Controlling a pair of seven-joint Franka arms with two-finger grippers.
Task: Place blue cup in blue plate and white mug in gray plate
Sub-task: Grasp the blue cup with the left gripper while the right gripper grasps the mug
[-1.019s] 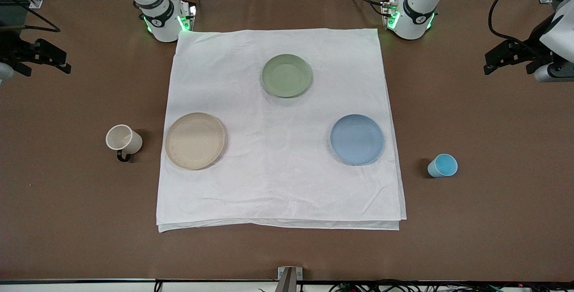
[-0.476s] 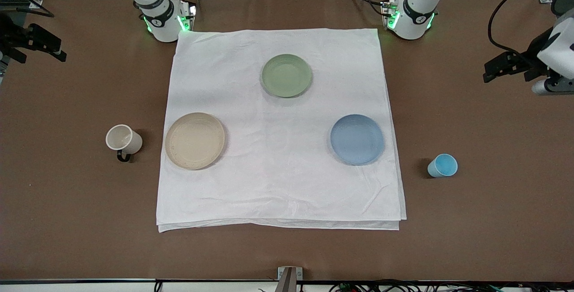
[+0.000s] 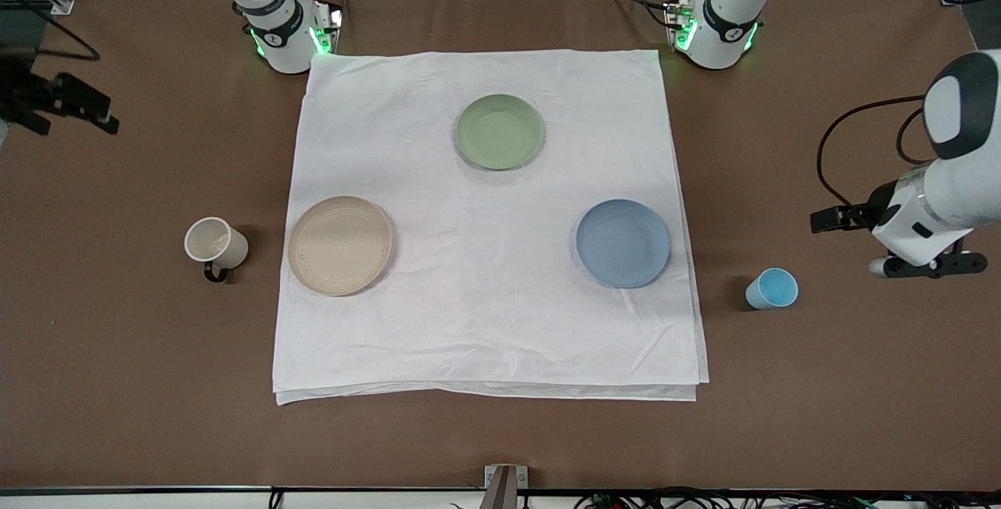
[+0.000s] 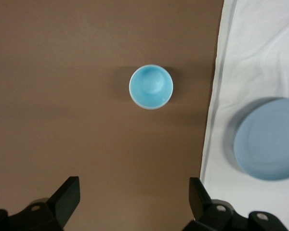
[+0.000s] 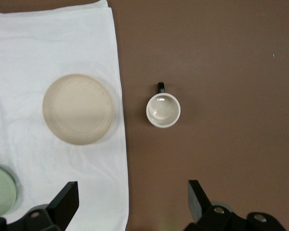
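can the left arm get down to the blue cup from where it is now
Probably yes. The left gripper hangs open over bare table beside the blue cup, which stands upright and alone, clear of the white cloth and the blue plate. Nothing lies between them.

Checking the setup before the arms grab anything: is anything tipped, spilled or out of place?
Nothing stands out. The small light-blue cup and cream mug with dark handle stand upright on bare table; all plates lie flat on the white cloth.

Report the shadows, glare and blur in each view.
Front view: even light, a soft shadow beside the blue cup, the right pincer smeared. Left wrist view: sharp, the blue plate shadows the white cloth. Right wrist view: small glints inside the white mug.
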